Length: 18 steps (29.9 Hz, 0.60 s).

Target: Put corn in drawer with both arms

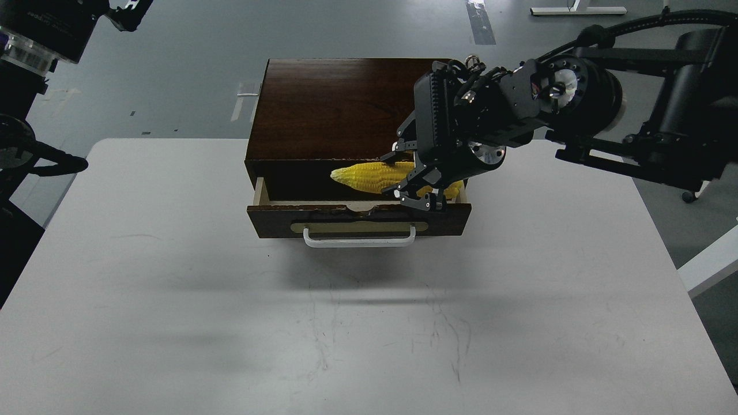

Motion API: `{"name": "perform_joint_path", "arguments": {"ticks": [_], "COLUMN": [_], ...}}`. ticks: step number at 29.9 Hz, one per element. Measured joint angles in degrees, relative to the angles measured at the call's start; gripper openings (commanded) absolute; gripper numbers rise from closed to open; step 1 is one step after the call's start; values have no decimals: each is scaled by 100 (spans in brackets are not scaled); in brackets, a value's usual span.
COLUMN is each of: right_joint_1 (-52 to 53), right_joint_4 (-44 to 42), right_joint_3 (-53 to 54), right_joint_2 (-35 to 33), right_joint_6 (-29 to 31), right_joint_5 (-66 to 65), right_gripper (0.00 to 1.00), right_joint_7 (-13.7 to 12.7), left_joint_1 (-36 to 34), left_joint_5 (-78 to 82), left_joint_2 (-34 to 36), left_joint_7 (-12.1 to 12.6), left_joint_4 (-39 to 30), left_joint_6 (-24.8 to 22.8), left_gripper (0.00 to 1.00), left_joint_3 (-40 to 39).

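One corn lies crosswise over open drawer, tip pointing left, pinched by right end effector.

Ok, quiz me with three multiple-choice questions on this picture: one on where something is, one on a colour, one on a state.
1. Where is the corn?
A. over the open drawer
B. on the table left of the box
C. on top of the box

2. What colour is the drawer's handle?
A. black
B. white
C. yellow

3. What is the right hand doing?
A. hanging empty
B. gripping the handle
C. holding the corn

Answers:
1. A, the cob sits in the opening.
2. B, a white bar.
3. C, its fingers close around the cob's thick end.
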Motion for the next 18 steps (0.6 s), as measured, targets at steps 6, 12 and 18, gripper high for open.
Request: {"name": "perform_joint_path", "arguments": {"ticks": [6,12,18], "right_joint_1": [0,26,24], "right_joint_4": [0,0,-73], "right_joint_3": [0,55,606], "right_joint_2": [-2,-55,-123], "right_joint_6": [-3,-2,5], "right_joint_5": [5,63,534], "right_gripper": [59,83,99], "right_joint_7": [0,0,0], "left_joint_1": [0,0,0], "left_joint_5": [0,0,0], "left_joint_2": [29,68,83], "left_joint_7": [4,4,16], "left_joint_4": [0,0,8], "left_joint_6": [0,0,0], "left_gripper": [98,98,98], "left_joint_3": [0,0,0]}}
